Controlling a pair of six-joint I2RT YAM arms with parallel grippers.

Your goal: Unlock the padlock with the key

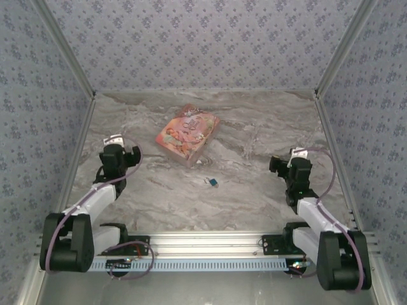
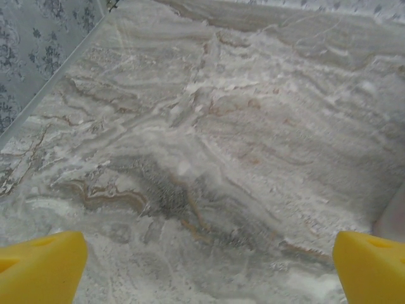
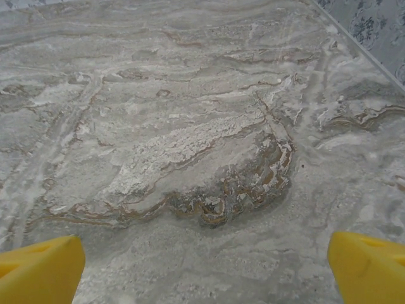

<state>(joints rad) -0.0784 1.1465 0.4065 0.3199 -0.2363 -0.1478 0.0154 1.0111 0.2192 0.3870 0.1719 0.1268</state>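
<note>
The padlock [image 1: 213, 183], tiny with a blue-teal body and a silvery bit on its left side, lies on the marble table between the two arms, just in front of the pink box. I cannot make out the key at this size. My left gripper [image 1: 116, 142] hovers at the left, well apart from the padlock. In the left wrist view the gripper [image 2: 209, 272] is open, its yellow fingertips [image 2: 41, 266] spread wide over bare marble. My right gripper [image 1: 294, 156] is at the right, also far from the padlock. In the right wrist view it [image 3: 205, 269] is open with nothing between its fingertips [image 3: 367, 266].
A pink illustrated box [image 1: 187, 134] lies at an angle in the middle of the table, behind the padlock. Patterned walls [image 1: 38, 95] close in the left, right and back sides. A metal rail [image 1: 203, 244] carrying the arm bases runs along the near edge.
</note>
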